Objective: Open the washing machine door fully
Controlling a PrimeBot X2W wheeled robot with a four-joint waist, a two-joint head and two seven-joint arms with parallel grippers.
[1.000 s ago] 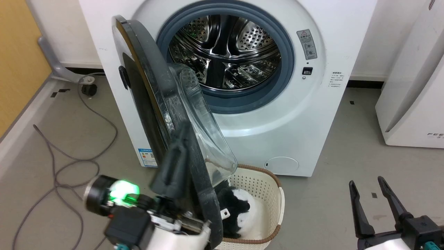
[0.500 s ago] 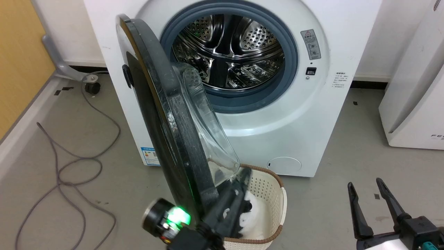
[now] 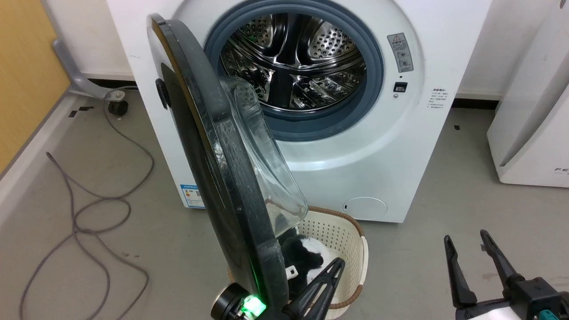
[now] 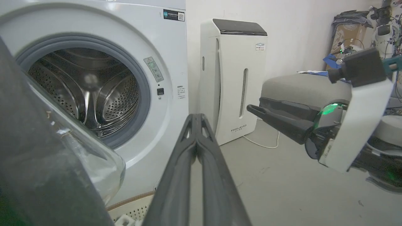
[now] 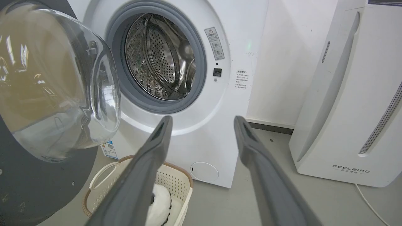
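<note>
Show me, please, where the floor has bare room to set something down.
Bare floor lies between the washing machine and the right gripper, also left, beside the cable. Crowded under the washing machine door, where the basket sits.

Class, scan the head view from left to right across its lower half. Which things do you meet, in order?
grey cable → washing machine door → white laundry basket → right gripper
</note>
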